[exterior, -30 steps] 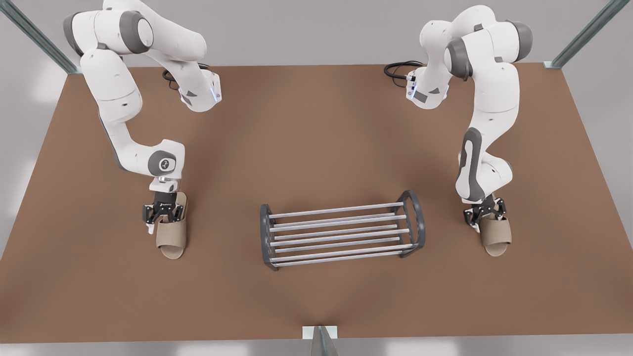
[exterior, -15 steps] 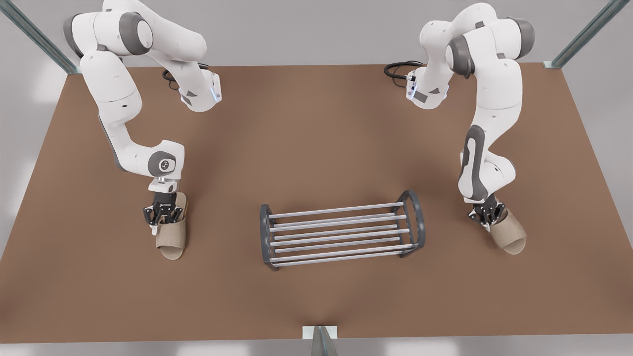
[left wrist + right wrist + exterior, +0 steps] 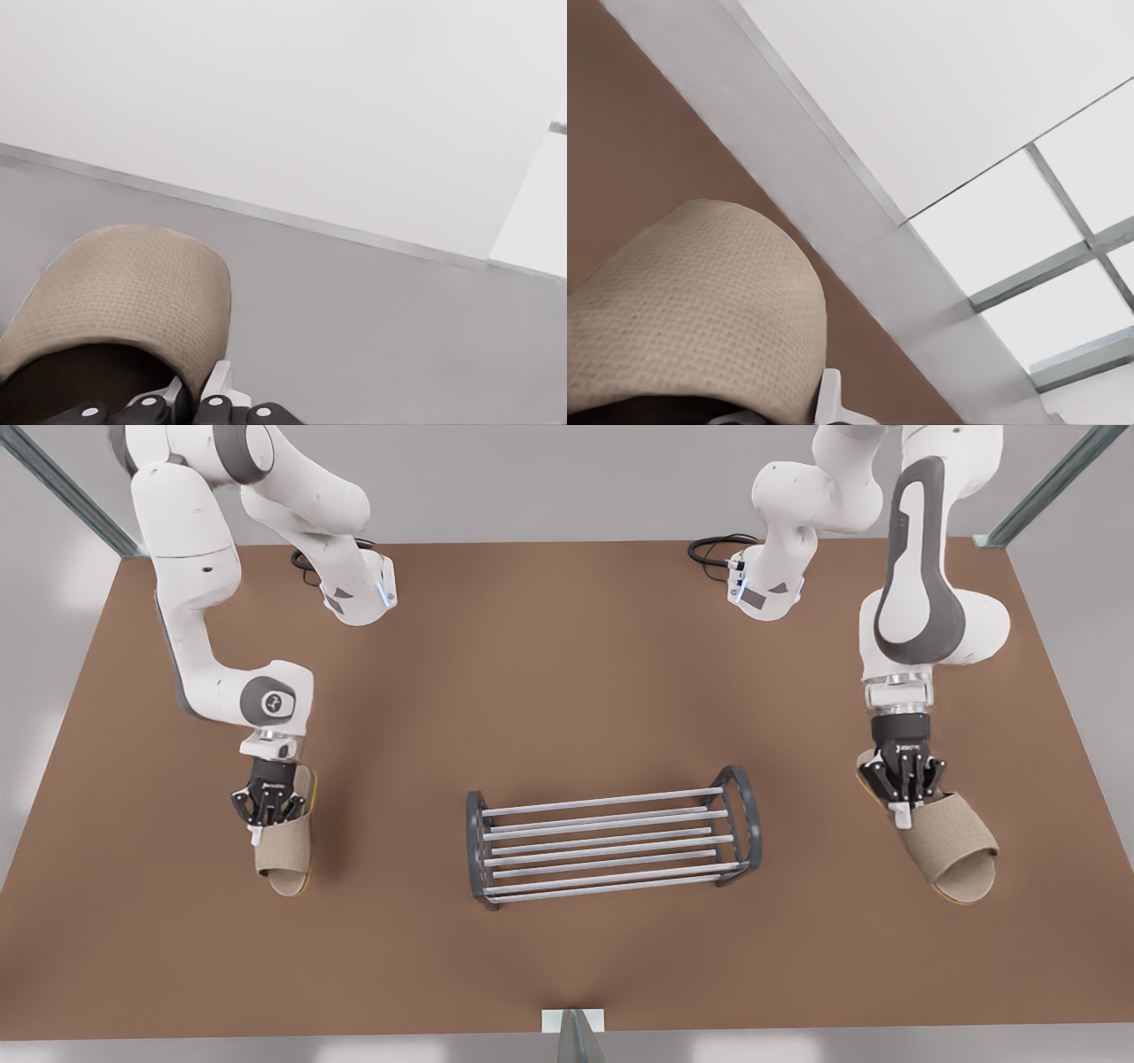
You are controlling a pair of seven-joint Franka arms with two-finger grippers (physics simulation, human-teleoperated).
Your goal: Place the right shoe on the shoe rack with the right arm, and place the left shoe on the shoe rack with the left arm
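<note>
Table (image 3: 567, 646): brown top, carrying the rack at its near middle.

Shoe rack (image 3: 611, 846): silver horizontal bars between two dark grey rounded end frames. It stands between the two slippers, well apart from each, with nothing on it.

Right slipper (image 3: 952, 846): pale beige, open-toed, at the front view's right. It is held clear of the table, with its toe angled away from the rack. In the right wrist view its woven upper (image 3: 700, 310) sits over the table's edge.

Left slipper (image 3: 285, 855): tan, at the front view's left, with its toe toward the near table edge. It appears lifted, though lower than its partner. The left wrist view shows its upper (image 3: 124, 292).

Right gripper (image 3: 905, 797): closed on the side edge of the right slipper's upper.

Left gripper (image 3: 267, 815): closed on the side edge of the left slipper's upper.

Step in hand, judged: carrying both slippers to the rack.
- Each slipper should go high enough to pass over the nearer end frame before moving inward.
- The right slipper should be turned until it lies across the bars.
- Each arm should keep to its own half of the rack, so the wrists do not meet.
- Each sole should be lowered flat across several bars, and the grip kept until it rests there, since a toe could slip through a gap.
</note>
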